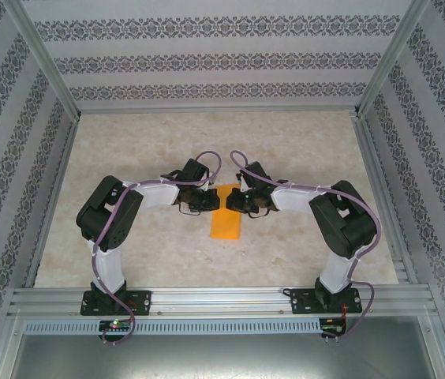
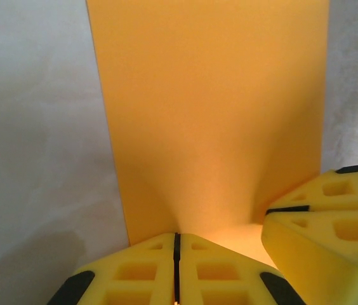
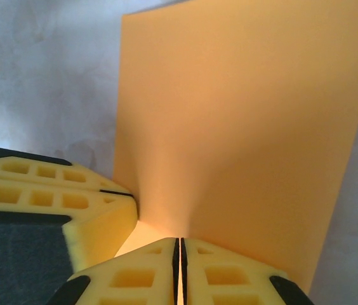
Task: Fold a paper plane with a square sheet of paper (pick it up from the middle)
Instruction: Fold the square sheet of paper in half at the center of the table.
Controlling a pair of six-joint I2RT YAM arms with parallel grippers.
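The square sheet of paper (image 1: 225, 223) is bright orange and shows as a narrow upright rectangle on the table between the two arms. My left gripper (image 1: 205, 199) and right gripper (image 1: 243, 202) meet over its far end. In the left wrist view the paper (image 2: 211, 108) rises from my left gripper (image 2: 176, 236), whose yellow pads are shut on it. The right gripper's fingers (image 2: 331, 213) press in from the right. In the right wrist view my right gripper (image 3: 180, 240) is shut on the paper (image 3: 242, 127), with the left gripper's fingers (image 3: 52, 190) beside it.
The marbled table (image 1: 128, 158) is bare around the paper. Patterned walls (image 1: 215, 59) and aluminium rails (image 1: 222, 300) enclose it. Both arm bases stand at the near edge, left base (image 1: 116, 300) and right base (image 1: 325, 298).
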